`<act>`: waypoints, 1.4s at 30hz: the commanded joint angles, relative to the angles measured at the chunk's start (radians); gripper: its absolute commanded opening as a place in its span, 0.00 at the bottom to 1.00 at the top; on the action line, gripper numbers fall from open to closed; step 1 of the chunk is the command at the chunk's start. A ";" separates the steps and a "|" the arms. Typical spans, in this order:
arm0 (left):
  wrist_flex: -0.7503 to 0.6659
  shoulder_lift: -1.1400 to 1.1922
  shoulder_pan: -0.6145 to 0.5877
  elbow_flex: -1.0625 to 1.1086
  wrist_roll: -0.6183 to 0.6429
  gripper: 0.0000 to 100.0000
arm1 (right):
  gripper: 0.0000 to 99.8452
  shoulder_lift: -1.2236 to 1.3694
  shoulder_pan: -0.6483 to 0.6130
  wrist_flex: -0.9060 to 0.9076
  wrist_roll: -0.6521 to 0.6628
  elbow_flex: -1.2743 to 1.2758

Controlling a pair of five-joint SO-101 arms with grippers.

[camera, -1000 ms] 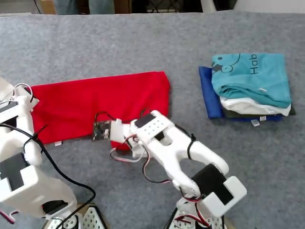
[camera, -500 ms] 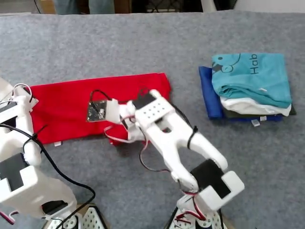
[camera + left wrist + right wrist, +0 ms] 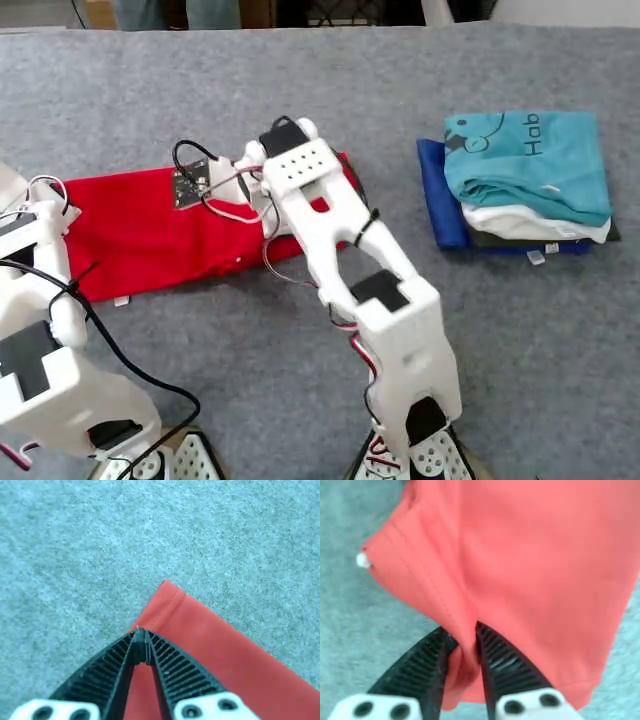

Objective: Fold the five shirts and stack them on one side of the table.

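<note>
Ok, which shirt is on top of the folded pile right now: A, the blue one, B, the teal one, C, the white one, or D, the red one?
B: the teal shirt lies uppermost, over the white shirt and the blue shirt, while the red shirt lies apart from them.

Bright even light, soft faint shadows

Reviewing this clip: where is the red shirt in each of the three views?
High view: red shirt spread left of centre.
Left wrist view: its corner, by the left gripper.
Right wrist view: across most of the picture, a fold between the right gripper jaws.
Shared landmark: grey table cover.
</note>
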 commanded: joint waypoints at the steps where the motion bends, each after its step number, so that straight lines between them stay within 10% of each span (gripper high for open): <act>1: -0.017 -0.009 -0.001 -0.038 -0.002 0.03 | 0.02 0.082 0.014 0.018 0.014 -0.220; 9: -0.017 -0.009 -0.001 -0.038 -0.002 0.03 | 0.03 0.288 0.014 0.046 0.023 -0.473; 17: -0.017 -0.009 -0.001 -0.038 -0.002 0.03 | 0.26 0.335 0.026 0.112 0.006 -0.654; 23: -0.017 -0.009 -0.001 -0.036 -0.002 0.03 | 0.21 0.334 0.051 0.161 -0.040 -0.774; 27: -0.017 -0.009 -0.001 -0.036 -0.002 0.03 | 0.01 0.337 0.060 0.262 -0.132 -0.832; 37: -0.003 -0.020 0.001 -0.039 -0.002 0.03 | 0.01 0.331 0.199 0.259 -0.423 -0.714; 42: 0.338 -0.087 0.001 -0.234 -0.002 0.09 | 0.01 0.257 0.287 0.259 -0.502 -0.693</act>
